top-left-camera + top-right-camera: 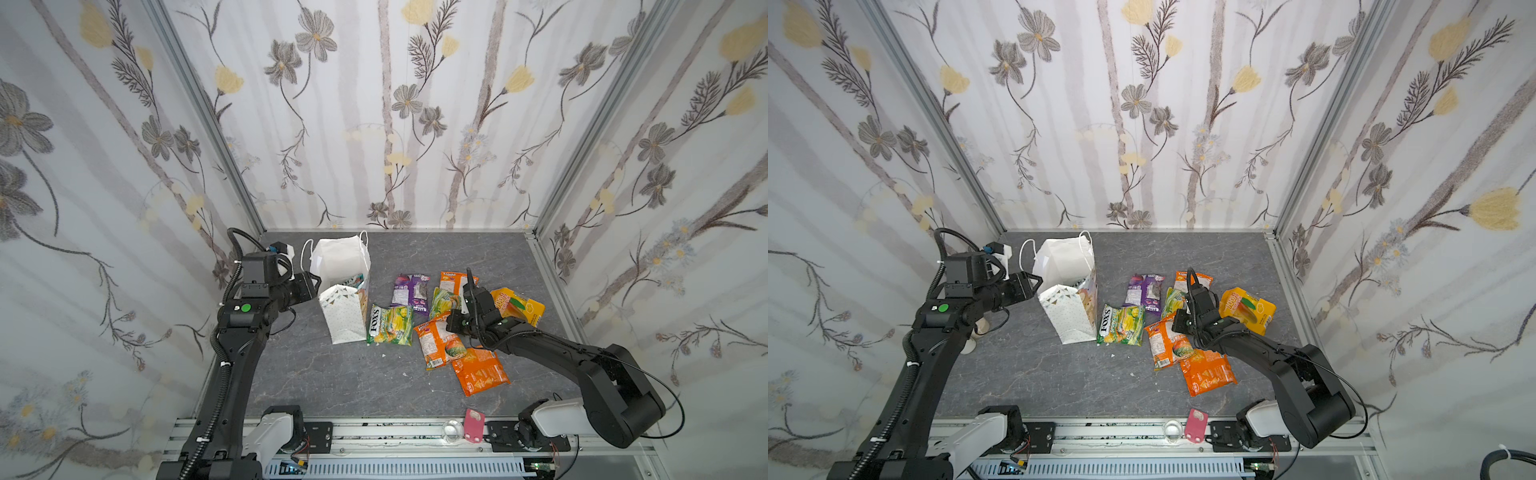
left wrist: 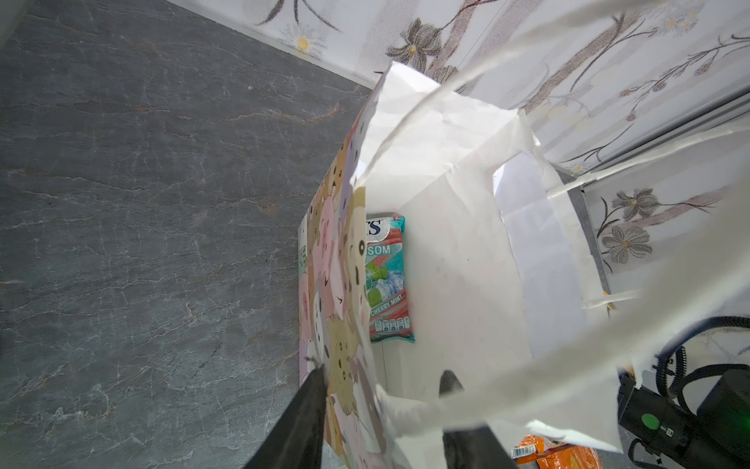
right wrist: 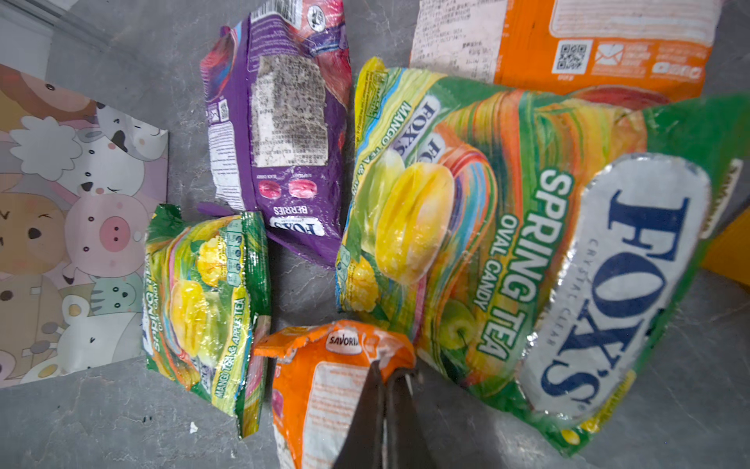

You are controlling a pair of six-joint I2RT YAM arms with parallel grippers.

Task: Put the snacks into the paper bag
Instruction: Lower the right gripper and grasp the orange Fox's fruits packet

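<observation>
Right gripper (image 3: 391,371) pinched tight on the top corner of the orange Savoria packet (image 3: 324,398)! Big green FOX'S packet (image 3: 507,243) just beside it, purple packet (image 3: 284,130) and small green packet (image 3: 203,304) toward the paper bag (image 3: 61,223).

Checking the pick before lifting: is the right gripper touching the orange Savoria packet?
Touching. The right wrist view shows the right gripper shut, its fingertips pinching the top edge of the orange Savoria packet.

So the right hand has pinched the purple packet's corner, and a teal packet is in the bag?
Not purple: the right wrist view shows the right hand pinching a corner of the orange packet. The purple packet lies free. The teal packet is in the bag.
</observation>
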